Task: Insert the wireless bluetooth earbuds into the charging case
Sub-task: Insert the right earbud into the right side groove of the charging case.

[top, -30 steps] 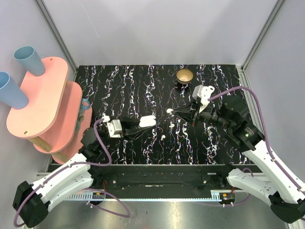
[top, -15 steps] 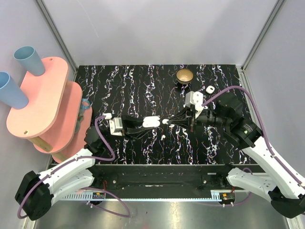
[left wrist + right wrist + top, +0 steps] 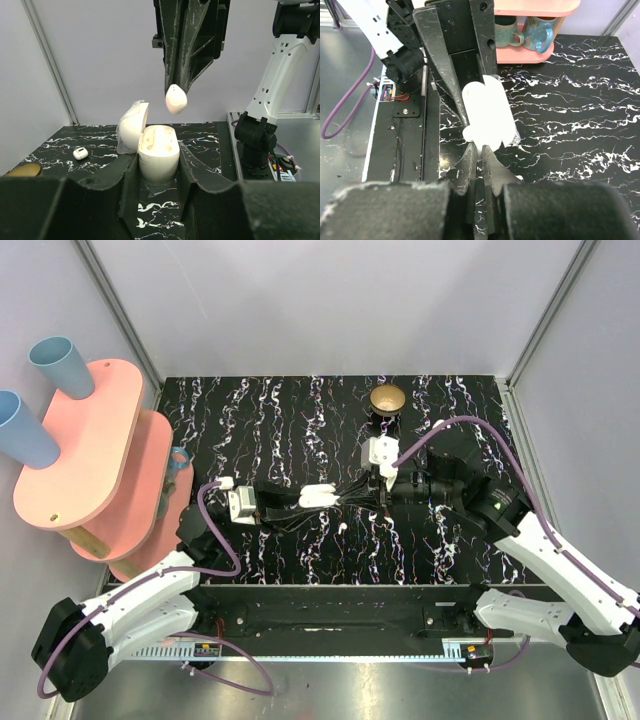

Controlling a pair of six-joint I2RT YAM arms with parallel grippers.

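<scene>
L gripper [image 3: 159, 172] clamps open charging case [image 3: 158, 149]; R gripper [image 3: 173, 90] pinches earbud [image 3: 176, 99] just above.

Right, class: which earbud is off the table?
The earbud pinched in the right gripper, hanging over the open case. The other earbud lies on the table, apart from the case.

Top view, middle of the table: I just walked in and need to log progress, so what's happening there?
The left jaws are clamped on the charging case, holding it upright above the table with its lid swung open. The right jaws pinch one earbud just above the case's open sockets; it is not yet seated. Another earbud lies loose on the table, apart from the case.
</scene>
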